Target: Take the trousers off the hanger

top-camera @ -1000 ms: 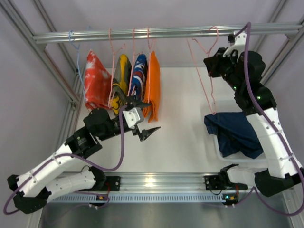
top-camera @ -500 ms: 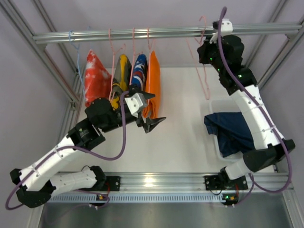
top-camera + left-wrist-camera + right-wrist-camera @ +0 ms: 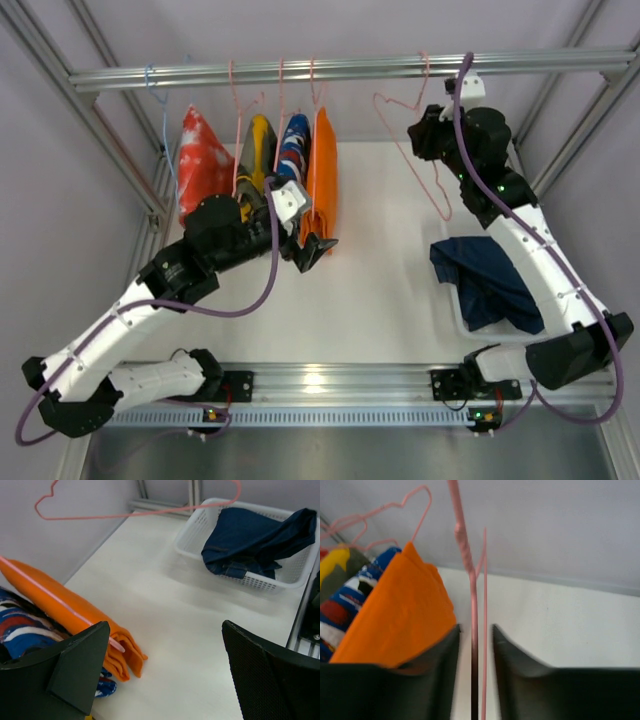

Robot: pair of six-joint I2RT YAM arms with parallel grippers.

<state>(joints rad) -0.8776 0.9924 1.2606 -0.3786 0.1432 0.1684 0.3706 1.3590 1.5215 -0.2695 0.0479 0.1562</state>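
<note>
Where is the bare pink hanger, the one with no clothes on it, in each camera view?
Top external: the hanger is upper right of centre, to the right of the orange garment.
Left wrist: the hanger runs along the top edge; orange garment lower left.
Right wrist: the hanger stands upright at centre, between the right gripper fingers; orange garment at left.
Shared landmark: the orange garment.

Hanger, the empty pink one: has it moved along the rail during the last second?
Yes. The hanger has shifted a little left along the rail, toward the orange garment.
</note>
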